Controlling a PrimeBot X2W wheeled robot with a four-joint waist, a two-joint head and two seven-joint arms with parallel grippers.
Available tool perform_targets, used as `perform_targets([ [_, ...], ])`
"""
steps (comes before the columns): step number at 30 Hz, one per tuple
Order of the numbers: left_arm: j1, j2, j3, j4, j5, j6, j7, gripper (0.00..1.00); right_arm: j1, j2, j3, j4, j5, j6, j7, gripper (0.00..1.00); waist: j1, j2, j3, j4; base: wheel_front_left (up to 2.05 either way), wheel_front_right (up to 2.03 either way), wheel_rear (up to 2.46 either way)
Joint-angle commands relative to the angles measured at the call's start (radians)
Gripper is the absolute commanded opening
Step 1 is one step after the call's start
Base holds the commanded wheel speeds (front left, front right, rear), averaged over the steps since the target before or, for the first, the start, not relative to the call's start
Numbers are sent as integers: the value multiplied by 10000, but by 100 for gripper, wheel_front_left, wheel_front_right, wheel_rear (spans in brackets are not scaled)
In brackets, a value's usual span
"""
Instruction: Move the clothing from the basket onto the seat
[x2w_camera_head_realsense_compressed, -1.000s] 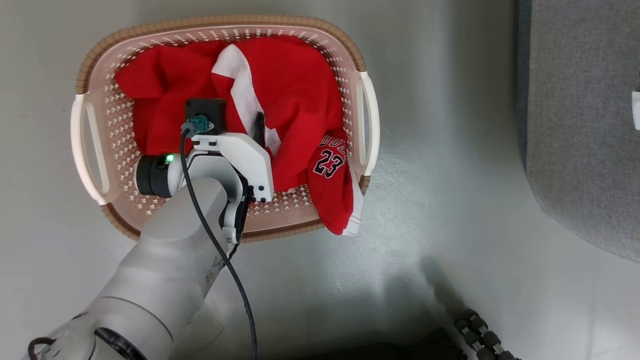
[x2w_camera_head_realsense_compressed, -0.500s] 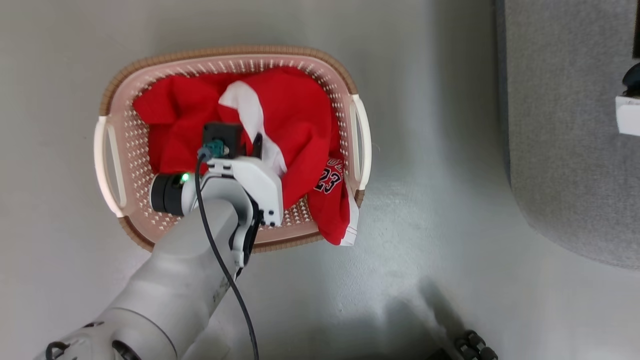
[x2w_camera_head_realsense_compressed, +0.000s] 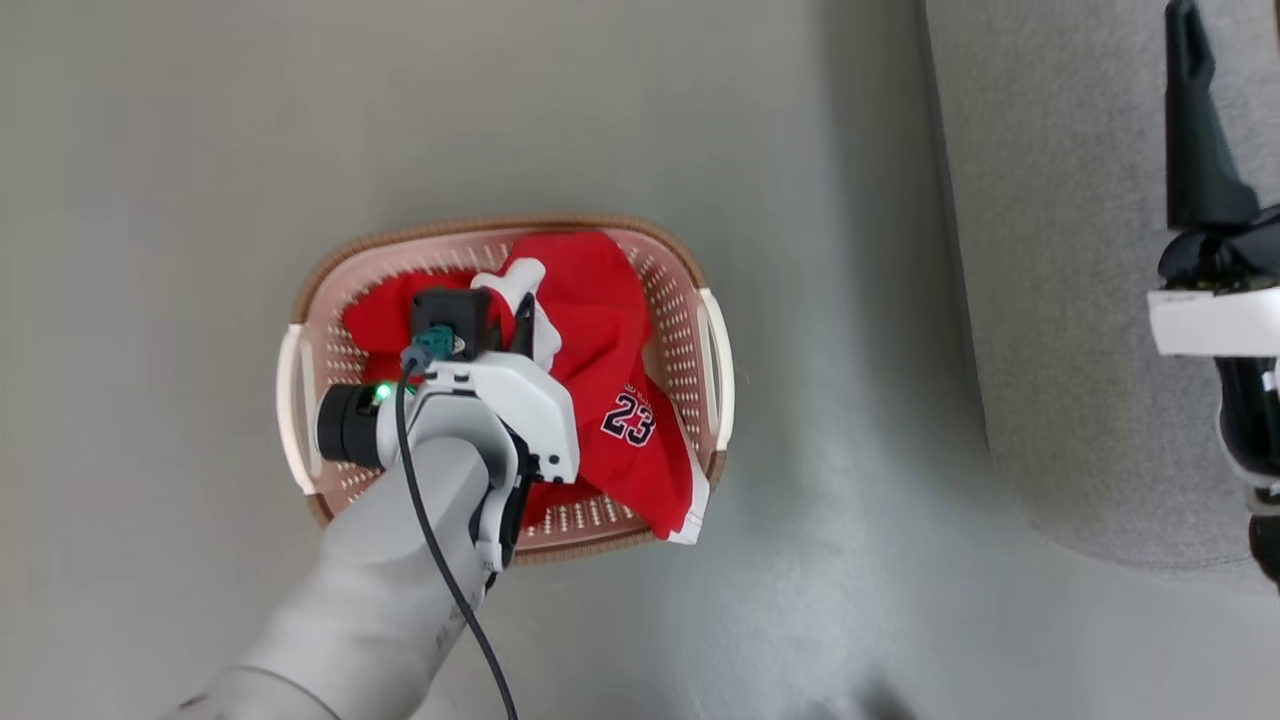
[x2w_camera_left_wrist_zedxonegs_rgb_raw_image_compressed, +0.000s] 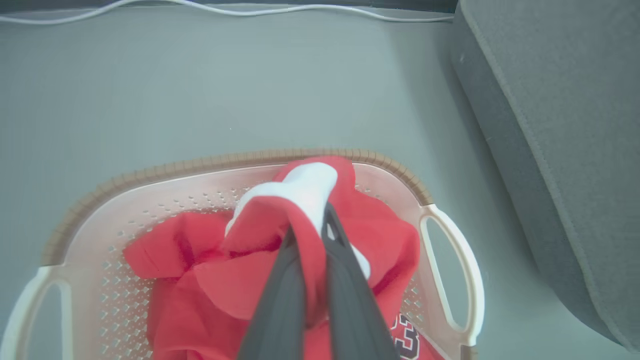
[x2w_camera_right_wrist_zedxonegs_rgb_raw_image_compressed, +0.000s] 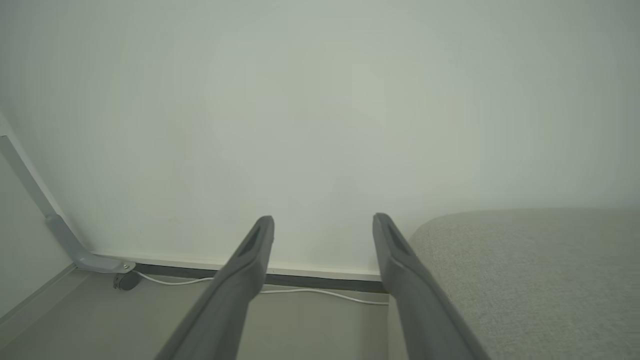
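While squeezing a red-and-white fold of the clothing (x2w_camera_head_realsense_compressed: 600, 330) tight between the fingers of the left gripper (x2w_camera_left_wrist_zedxonegs_rgb_raw_image_compressed: 311, 222), holding it up in a little peak over the middle of the basket (x2w_camera_head_realsense_compressed: 500, 222). Lying mostly inside the basket, stretching long-ways from its far left corner to its near right corner. Spilling a white-edged hem over the edge there. Showing the number 23 (x2w_camera_head_realsense_compressed: 628, 420) near the right handle (x2w_camera_head_realsense_compressed: 718, 370), tipped a little. Running the basket's long side left to right, one white handle at each end. Hiding the near left part of the clothing under the pale arm (x2w_camera_head_realsense_compressed: 400, 560). Cutting off the seat (x2w_camera_head_realsense_compressed: 1050, 300) at the right edge, well apart from the basket. Holding the fingers of the right gripper (x2w_camera_right_wrist_zedxonegs_rgb_raw_image_compressed: 323, 220) wide apart by the seat, gripping nothing. Not showing clearly the number of pieces in the pile.
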Motion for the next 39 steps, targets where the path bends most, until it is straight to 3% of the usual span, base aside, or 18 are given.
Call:
perform_targets([
  [1,332,85,318,-203,214,77,-131,0,441,-70,109,-158,-104,40,-59,100,0,0,-519,138,0,0,0],
  [10,2129,85,2602,-1376,2449,-231,-132,0,1248,133,425,536,-343,40,-59,100,0,0,-2300,382,0,0,0],
  [21,3831,91,4734,-2842,4394,-1031,-133,0,2341,732,632,1801,-796,40,-59,100,0,0,-4208,612,0,0,0],
  [30,4453,116,5621,-4352,5649,-1668,-133,0,3052,1208,741,2618,-1165,40,-59,100,0,0,-5345,800,0,0,0],
  [39,4215,342,5765,-6132,6482,-2018,-133,0,3355,1491,809,2923,-1378,40,-59,100,0,0,-5835,901,0,0,0],
])
